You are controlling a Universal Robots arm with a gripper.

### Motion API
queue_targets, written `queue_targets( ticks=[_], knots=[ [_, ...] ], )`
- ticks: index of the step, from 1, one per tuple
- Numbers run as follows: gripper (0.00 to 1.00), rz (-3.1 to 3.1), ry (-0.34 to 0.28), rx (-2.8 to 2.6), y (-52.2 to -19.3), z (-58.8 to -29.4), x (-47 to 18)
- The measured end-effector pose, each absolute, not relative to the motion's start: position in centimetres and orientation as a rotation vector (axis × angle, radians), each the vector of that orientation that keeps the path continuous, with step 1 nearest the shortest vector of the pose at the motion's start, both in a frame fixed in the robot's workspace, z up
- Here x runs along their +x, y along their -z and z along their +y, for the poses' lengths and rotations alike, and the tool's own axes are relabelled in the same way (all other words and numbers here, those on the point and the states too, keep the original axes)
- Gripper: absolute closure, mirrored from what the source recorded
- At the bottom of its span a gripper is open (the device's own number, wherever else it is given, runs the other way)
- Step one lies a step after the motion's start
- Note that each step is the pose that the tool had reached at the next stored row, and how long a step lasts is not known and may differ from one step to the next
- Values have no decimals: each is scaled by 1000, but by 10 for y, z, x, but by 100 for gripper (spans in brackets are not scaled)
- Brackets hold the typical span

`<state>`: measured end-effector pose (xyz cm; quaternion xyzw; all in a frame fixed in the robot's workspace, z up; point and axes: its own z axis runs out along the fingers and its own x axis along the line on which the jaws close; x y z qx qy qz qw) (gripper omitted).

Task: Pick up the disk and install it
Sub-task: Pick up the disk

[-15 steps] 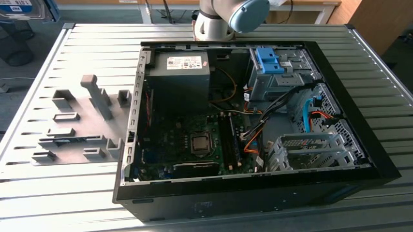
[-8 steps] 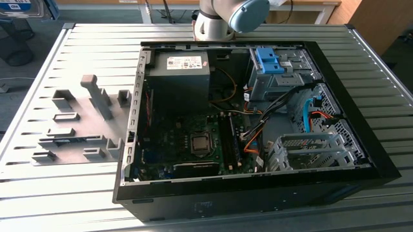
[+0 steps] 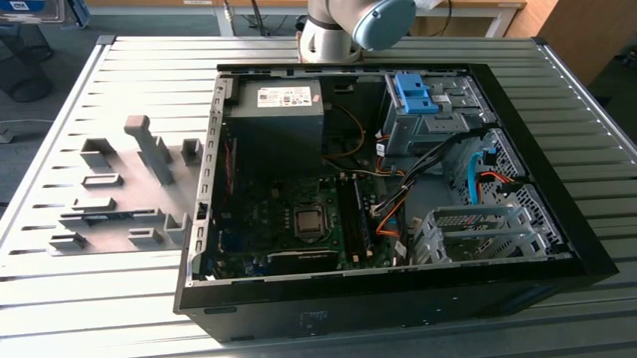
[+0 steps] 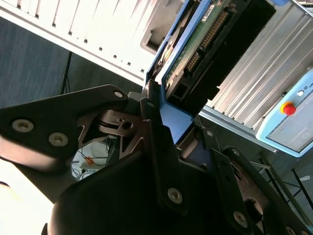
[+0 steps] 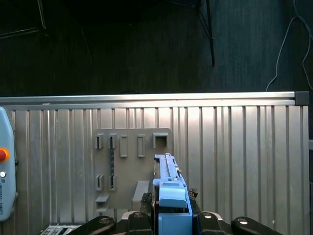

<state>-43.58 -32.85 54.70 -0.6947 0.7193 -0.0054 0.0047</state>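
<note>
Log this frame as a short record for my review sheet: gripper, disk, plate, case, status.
gripper: shut on the disk, jaws on either side of its blue carrier
disk: lifted, held over the table
plate: gray, slotted, on the exterior view's left of the case
case: open, lying on the table
status: disk picked up, not yet installed

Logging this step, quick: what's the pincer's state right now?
Pincer: closed on the flat rectangular hard drive in a blue plastic carrier.
</note>
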Motion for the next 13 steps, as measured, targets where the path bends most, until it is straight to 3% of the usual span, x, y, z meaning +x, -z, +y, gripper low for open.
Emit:
queue_targets(
  ticks=[13],
  knots=[
    [64, 2253, 17, -2176, -557, -328, -436]
  ],
)
